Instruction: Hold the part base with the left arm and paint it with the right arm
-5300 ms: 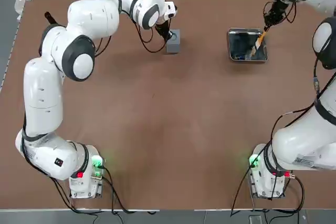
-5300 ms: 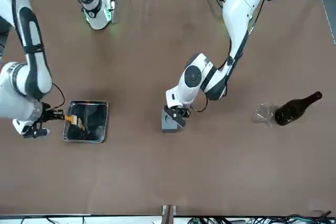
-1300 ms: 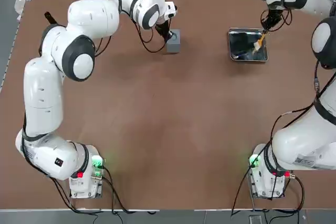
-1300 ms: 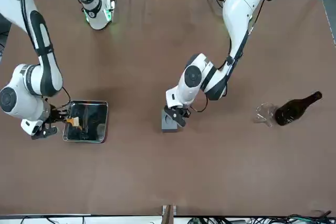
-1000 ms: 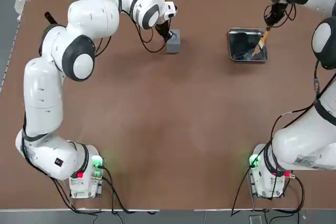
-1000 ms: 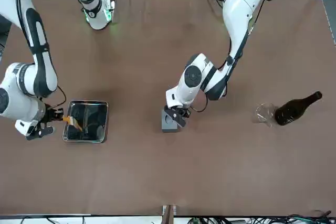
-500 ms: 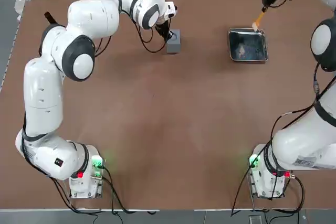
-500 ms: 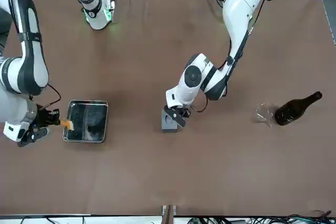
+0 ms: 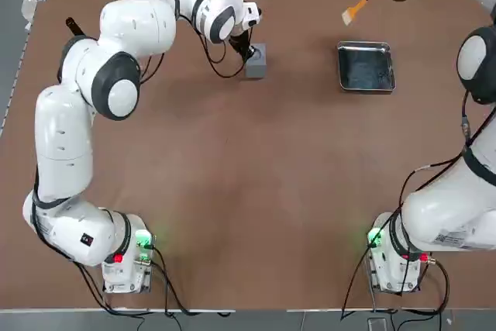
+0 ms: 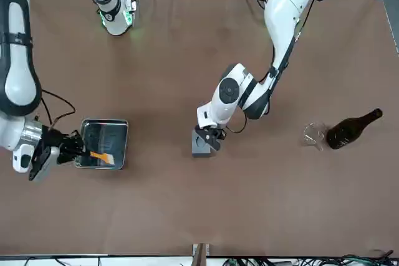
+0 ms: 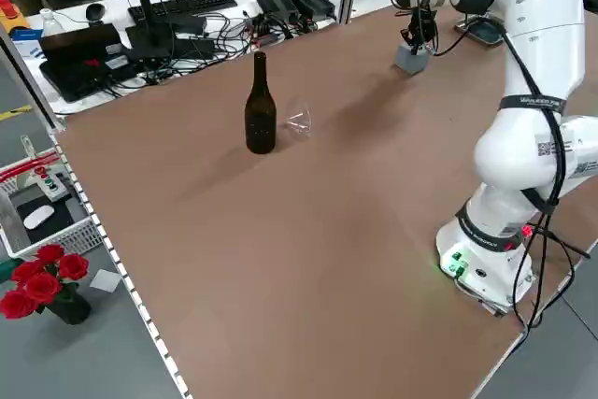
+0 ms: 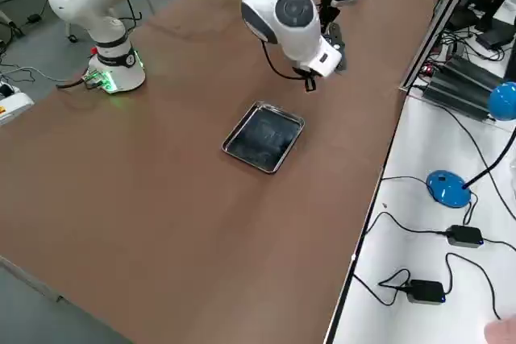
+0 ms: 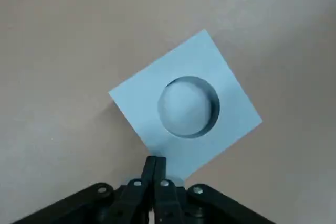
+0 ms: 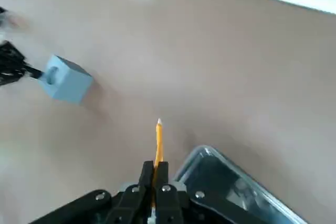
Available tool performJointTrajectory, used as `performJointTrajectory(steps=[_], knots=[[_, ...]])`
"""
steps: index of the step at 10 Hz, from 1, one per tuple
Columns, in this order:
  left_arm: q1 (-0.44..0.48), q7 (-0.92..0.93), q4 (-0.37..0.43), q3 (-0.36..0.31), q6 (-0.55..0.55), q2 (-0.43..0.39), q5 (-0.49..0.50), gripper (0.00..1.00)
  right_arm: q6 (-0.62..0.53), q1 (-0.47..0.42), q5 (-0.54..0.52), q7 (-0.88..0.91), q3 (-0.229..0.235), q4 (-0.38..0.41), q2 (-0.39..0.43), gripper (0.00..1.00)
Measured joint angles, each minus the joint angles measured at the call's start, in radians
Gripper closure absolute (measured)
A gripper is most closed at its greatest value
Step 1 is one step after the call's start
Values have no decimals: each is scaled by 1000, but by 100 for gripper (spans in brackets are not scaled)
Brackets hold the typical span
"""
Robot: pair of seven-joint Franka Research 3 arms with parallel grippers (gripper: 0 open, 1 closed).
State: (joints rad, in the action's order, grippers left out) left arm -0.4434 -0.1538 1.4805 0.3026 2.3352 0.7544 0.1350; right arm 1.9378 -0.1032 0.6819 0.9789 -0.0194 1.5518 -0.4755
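The right gripper (image 14: 155,166) pinches the brush (image 14: 159,142), its bristles pointing away from the fingers. The tray (image 9: 366,67) lies near that gripper, toward the robot's bases. Well apart to its left, the block (image 13: 189,153) sits on the table, the left gripper (image 13: 156,162) at its edge, fingertips pressed together. Farther left lie the glass (image 10: 316,136) and the bottle (image 10: 353,130).

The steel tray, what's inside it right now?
The tray shows only its dark, shiny floor in the top view, with nothing lying in it. Nothing covers its inside there; whether a thin paint layer coats the floor, I cannot tell.
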Motion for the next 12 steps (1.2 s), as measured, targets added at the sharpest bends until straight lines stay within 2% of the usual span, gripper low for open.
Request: performJointTrajectory(steps=[3, 6, 9, 12], knots=[[0, 0, 0, 0, 0, 0, 0, 95, 5, -2, 303, 358, 2, -1, -137, 96], [0, 0, 0, 0, 0, 0, 0, 95, 1, -1, 519, 683, 1, -4, -229, 96], [0, 0, 0, 0, 0, 0, 0, 95, -9, 13, 643, 929, -18, -4, -297, 96], [0, 0, 0, 0, 0, 0, 0, 95, -7, 40, 673, 1078, -83, -9, -365, 96]])
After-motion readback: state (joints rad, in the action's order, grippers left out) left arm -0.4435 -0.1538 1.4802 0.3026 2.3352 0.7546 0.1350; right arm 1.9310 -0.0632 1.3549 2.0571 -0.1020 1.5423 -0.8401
